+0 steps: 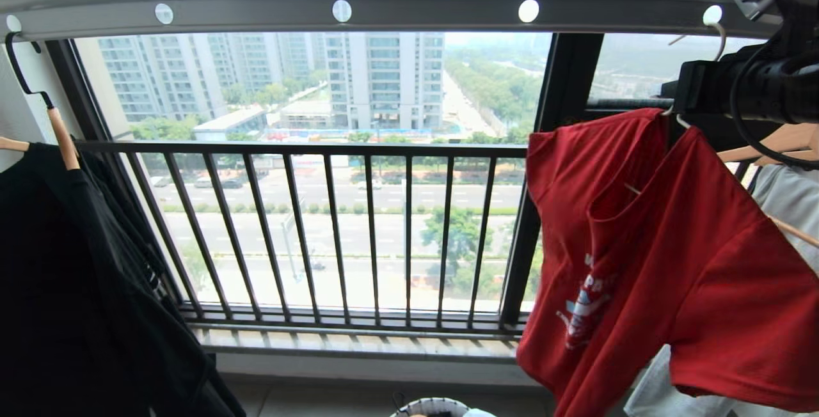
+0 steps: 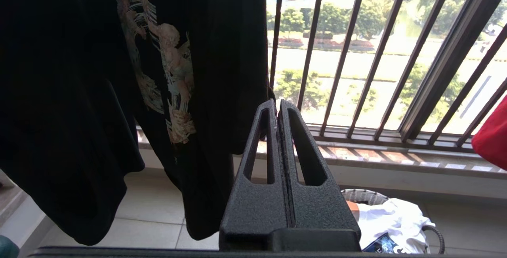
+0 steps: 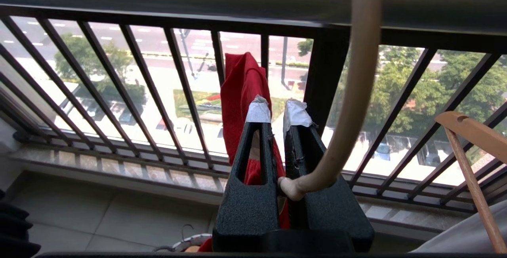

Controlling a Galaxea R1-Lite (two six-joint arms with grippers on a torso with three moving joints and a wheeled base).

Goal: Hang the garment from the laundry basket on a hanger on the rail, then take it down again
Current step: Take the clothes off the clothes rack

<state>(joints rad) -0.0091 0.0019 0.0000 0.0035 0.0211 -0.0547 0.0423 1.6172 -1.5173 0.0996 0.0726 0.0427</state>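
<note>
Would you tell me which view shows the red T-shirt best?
The head view: the red T-shirt hangs there nearly whole, chest graphic showing. The right wrist view catches only a bunched strip; the left wrist view, just a corner.

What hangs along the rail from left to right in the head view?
black T-shirt on a wooden hanger → bare stretch of rail → red T-shirt on its off-white hanger, with the right gripper at its hook.

hidden: my right gripper (image 3: pixel 277 109) covers the neck of the thin off-white wire hanger (image 3: pixel 348 131) | cut off: small round white-rimmed laundry basket (image 1: pixel 430 408) at the head view's bottom edge | unreadable: white lettering on the red short-sleeved T-shirt (image 1: pixel 665 263), folds distort it
</note>
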